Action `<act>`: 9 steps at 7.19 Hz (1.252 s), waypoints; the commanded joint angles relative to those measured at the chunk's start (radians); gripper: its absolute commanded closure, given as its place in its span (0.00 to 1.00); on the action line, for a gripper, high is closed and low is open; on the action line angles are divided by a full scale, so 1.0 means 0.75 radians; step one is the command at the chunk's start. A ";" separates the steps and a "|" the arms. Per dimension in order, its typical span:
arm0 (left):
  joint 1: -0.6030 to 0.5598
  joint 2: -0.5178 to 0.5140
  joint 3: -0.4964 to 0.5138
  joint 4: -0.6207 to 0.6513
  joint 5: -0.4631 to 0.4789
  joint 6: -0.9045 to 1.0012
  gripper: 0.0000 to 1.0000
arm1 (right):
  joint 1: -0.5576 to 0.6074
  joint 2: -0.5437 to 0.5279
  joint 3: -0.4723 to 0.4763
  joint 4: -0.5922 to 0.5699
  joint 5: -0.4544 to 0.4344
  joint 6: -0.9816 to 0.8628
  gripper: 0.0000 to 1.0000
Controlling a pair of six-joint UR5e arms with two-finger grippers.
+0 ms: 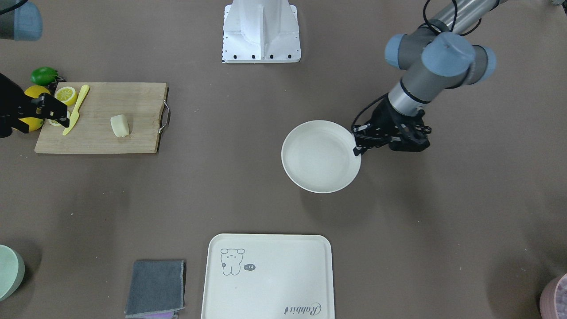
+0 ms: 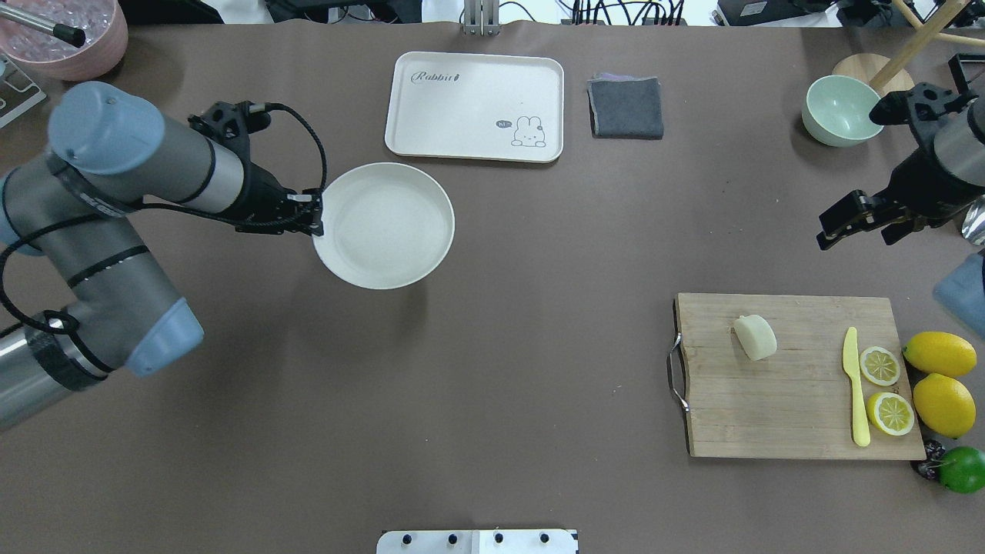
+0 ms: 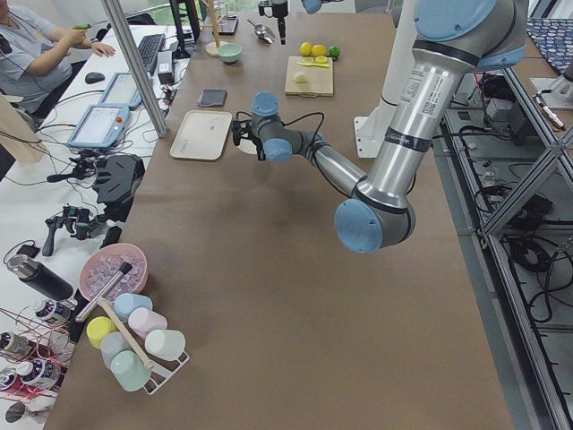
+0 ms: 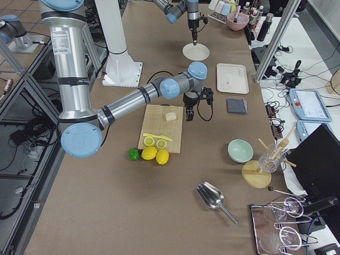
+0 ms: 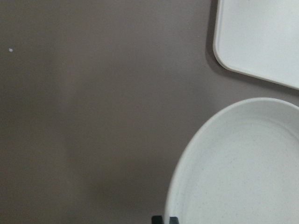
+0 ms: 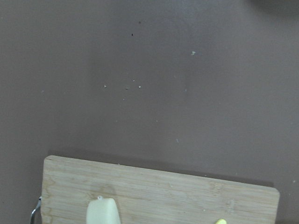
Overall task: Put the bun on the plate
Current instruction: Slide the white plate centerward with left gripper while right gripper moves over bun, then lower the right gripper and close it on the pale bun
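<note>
The bun is a pale cream lump lying on the wooden cutting board, toward its handle end; it also shows as the bun and at the bottom edge of the right wrist view as the bun. The off-white plate sits left of centre, near the tray. My left gripper is shut on the plate's near-left rim, and the rim shows at the lower right of the left wrist view. My right gripper hangs open above the table beyond the board, holding nothing.
A cream tray with a drawing lies behind the plate, with a grey cloth and a pale green bowl to its right. A yellow knife, lemon halves, whole lemons and a lime crowd the board's right end.
</note>
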 commanded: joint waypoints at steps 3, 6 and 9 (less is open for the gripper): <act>0.334 -0.105 -0.004 0.042 0.297 -0.145 1.00 | -0.243 0.020 -0.011 0.000 -0.130 0.081 0.00; 0.388 -0.126 0.000 0.056 0.340 -0.147 1.00 | -0.351 0.031 -0.066 0.083 -0.179 0.083 0.01; 0.388 -0.126 0.000 0.060 0.340 -0.145 1.00 | -0.376 0.016 -0.144 0.215 -0.186 0.091 0.04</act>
